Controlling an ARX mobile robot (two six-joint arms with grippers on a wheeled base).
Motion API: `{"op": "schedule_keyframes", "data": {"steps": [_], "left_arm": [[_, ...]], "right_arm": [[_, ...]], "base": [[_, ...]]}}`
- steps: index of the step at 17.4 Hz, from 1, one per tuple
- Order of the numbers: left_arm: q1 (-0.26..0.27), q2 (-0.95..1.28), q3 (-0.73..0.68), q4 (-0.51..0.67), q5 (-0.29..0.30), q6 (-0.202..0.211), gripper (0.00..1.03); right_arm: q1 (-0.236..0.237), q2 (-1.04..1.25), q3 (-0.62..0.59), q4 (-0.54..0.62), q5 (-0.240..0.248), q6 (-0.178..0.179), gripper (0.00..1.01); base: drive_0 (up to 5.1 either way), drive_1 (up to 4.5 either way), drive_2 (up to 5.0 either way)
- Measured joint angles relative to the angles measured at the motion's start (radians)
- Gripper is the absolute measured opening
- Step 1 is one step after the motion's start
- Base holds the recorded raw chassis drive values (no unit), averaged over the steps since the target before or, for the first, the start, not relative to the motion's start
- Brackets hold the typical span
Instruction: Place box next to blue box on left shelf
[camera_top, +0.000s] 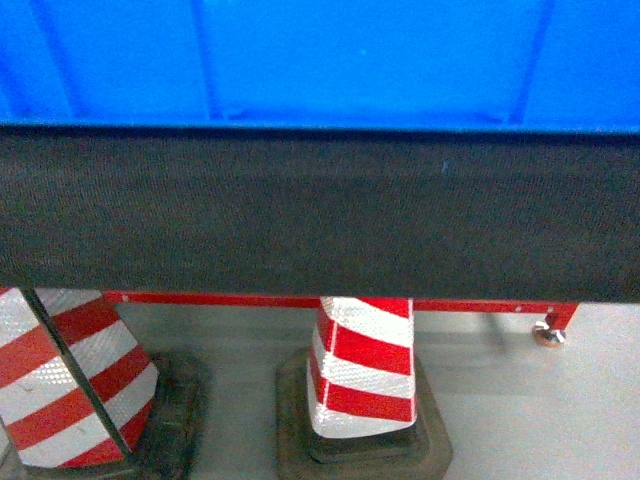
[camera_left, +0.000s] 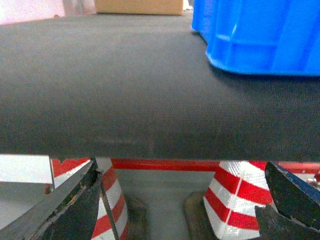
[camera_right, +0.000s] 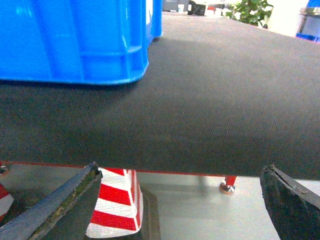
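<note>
1 ribbed glossy blue box (camera_top: 320, 60), matte woven black surface (camera_top: 320, 210), striped cones (camera_top: 365, 370)

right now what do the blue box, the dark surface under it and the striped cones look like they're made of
Blue box: likely moulded plastic, glossy, with ribbed walls. Dark surface: matte, finely woven-looking texture, perhaps fabric or rubber matting. Cones: red and white bands with a reflective-looking grain, on dark, probably rubber, bases.

box (camera_top: 320, 60) fills tabletop ahead, open mat (camera_right: 225, 100) beside it, cones (camera_top: 365, 370) crowd floor below
</note>
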Motion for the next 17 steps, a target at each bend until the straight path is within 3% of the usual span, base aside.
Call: {"op": "schedule_keyframes", "data": {"steps": [17], "left_arm": [[0.000, 0.000, 0.000, 0.001, 0.000, 0.000, 0.98]], "right_arm": [[0.000, 0.000, 0.000, 0.001, -0.001, 0.003, 0.98]], "base": [[0.0, 0.00, 0.0]]}}
